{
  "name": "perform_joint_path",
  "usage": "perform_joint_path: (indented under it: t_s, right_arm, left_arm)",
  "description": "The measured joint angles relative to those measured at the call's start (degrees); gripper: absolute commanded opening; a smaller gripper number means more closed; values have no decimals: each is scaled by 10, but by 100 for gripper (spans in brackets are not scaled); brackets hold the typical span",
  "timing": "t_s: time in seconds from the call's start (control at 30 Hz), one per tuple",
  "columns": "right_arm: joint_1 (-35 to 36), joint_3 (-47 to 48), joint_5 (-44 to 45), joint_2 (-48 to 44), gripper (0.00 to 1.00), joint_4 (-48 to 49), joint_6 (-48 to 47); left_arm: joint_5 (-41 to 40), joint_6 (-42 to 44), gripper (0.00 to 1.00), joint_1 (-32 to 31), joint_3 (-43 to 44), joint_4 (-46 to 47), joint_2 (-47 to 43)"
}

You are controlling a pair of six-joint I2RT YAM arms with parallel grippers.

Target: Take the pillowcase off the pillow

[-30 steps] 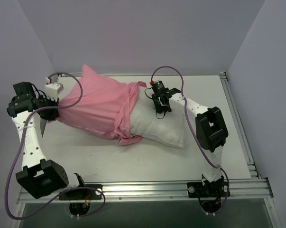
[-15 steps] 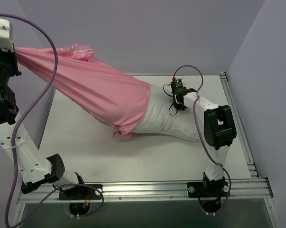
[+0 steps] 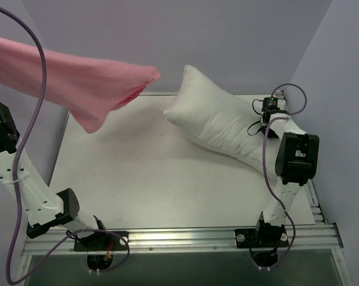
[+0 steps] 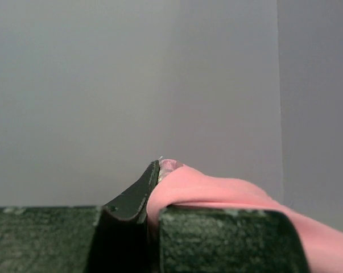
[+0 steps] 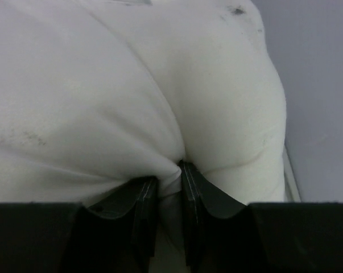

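The pink pillowcase [image 3: 78,83] hangs in the air at the upper left, stretched from the frame's left edge, its open end near the pillow's tip but apart from it. The white pillow [image 3: 218,122] lies bare on the table at the right, one corner raised. My left gripper [image 4: 154,196] is shut on a fold of the pillowcase [image 4: 217,193]; it is out of the top view. My right gripper [image 5: 166,187] is shut on a pinch of the pillow [image 5: 131,96]; it shows at the pillow's right end [image 3: 264,119].
The white table [image 3: 155,179] has a metal rail [image 3: 185,238] along the near edge. Grey walls enclose the back and sides. The left arm [image 3: 24,185] rises at the left; the right arm [image 3: 292,161] stands at the right edge.
The left gripper pulled the pillowcase up and left until it came fully off the pillow. The right gripper drew the pillow to the right, and its free corner lifted.
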Motion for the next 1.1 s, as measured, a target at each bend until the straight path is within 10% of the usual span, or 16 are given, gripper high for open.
perform_joint_path:
  t_s: [0.27,0.5,0.57,0.63,0.87,1.1]
  right_arm:
    - [-49,-33,-115,-36,21,20,18]
    - [-50,-75,-224,-90,36,63,64]
    - [-50,-84,-236,-105,47,64,74]
    - [-49,-89,-241,-122,66,60,84]
    - [-17,-89,-200,-192,98,15,97]
    - [41,-90,-162,-284,100,-36,114]
  left_arm:
    - [127,-39,2,-21,-140,40,-58]
    - [145,3,2,-204,-344,30,-4]
    - [144,13,28,-242,-420,23,41]
    - [145,29,94,-262,-467,0,90]
    - [141,47,94,-288,-494,-127,212]
    - [134,60,94,-287,-644,-158,19]
